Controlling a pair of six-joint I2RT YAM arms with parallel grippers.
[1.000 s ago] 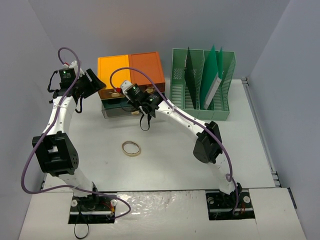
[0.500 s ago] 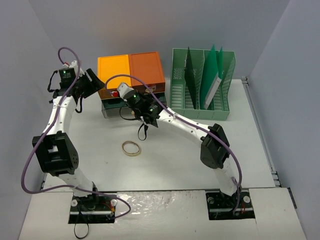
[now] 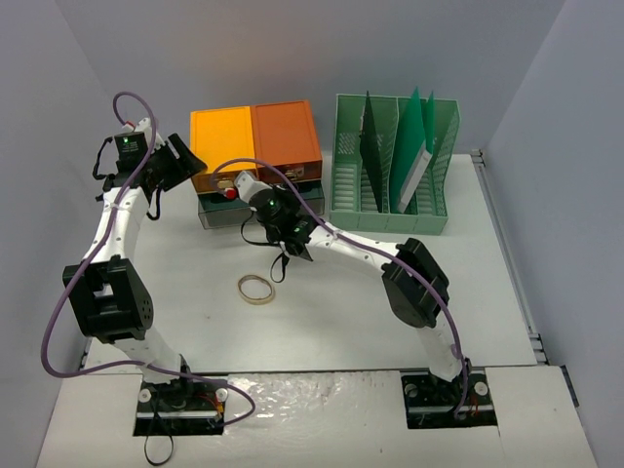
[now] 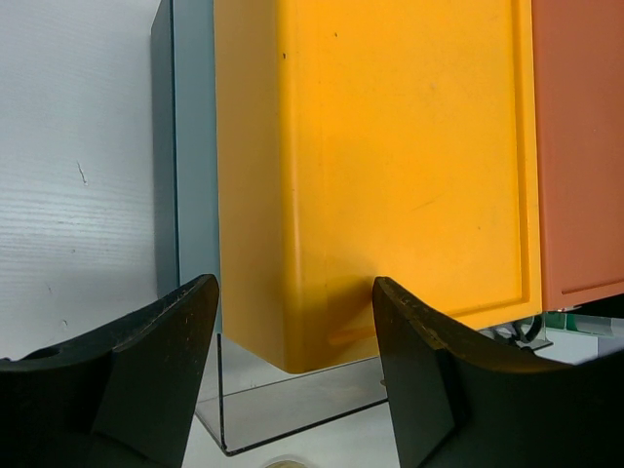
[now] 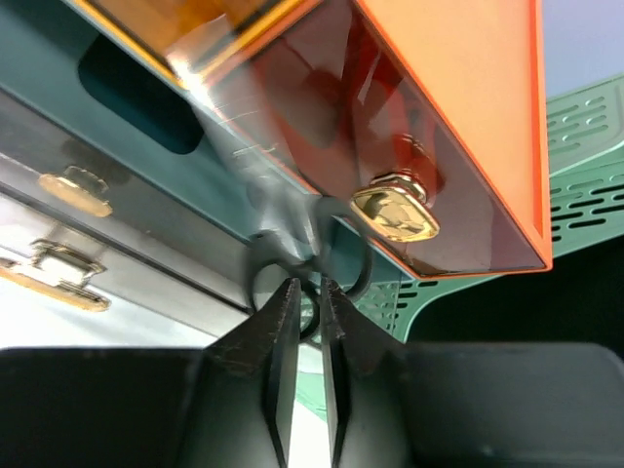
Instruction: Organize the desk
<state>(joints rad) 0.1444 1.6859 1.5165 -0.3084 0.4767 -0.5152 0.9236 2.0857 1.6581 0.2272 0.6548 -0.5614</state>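
The off-white desk (image 3: 341, 312) holds an orange-topped drawer unit (image 3: 255, 141) at the back. My right gripper (image 3: 240, 187) is at the unit's front. In the right wrist view it (image 5: 304, 292) is shut on a black ring handle of a pair of scissors (image 5: 292, 219), whose silver blades point up under the orange drawer with a brass knob (image 5: 395, 210). My left gripper (image 3: 183, 161) is open and empty at the unit's left side. In the left wrist view it (image 4: 292, 331) faces the yellow top (image 4: 370, 175).
A tape ring (image 3: 255, 289) lies on the desk in front of the drawer unit. A green slotted file rack (image 3: 395, 166) with upright folders stands at the back right. Lower drawers with brass knobs (image 5: 73, 185) show in the right wrist view.
My right gripper has shifted a little at the drawer unit's front and its wrist has turned. The left arm and the tape ring have not moved.
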